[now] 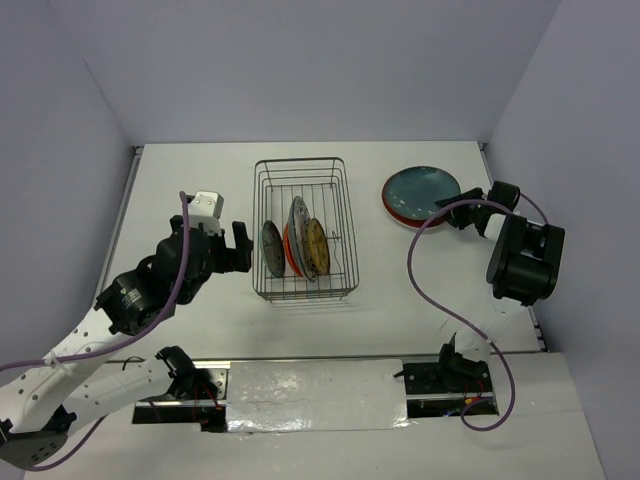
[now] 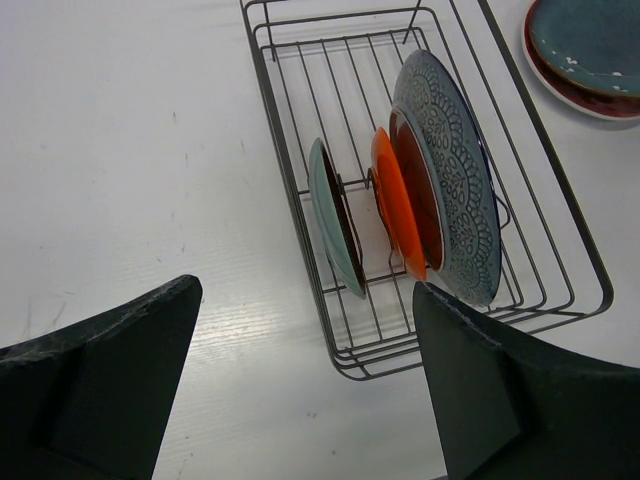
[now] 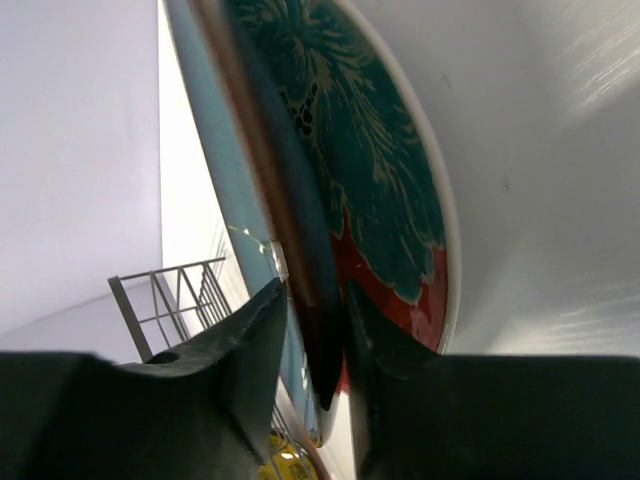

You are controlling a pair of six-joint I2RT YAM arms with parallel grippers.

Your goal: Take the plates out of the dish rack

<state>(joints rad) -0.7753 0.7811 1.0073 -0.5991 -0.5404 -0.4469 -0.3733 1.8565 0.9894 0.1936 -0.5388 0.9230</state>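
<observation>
Plates (image 1: 300,245), four upright in dish rack (image 1: 262,200), right claw (image 1: 447,213) pinching a fifth plate (image 1: 420,190), left claw (image 1: 243,248) spread.

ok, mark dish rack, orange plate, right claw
dish rack (image 2: 345,90): left wrist view, bare floor wires
orange plate (image 2: 398,210): left wrist view, mid face
right claw (image 3: 315,295): right wrist view, between fingertips, clamping teal plate (image 3: 370,150) rim

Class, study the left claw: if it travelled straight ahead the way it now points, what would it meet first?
Most likely the dish rack's side wires, with the small teal plate standing just behind them. The left claw is open; its height is hard to judge.
</observation>
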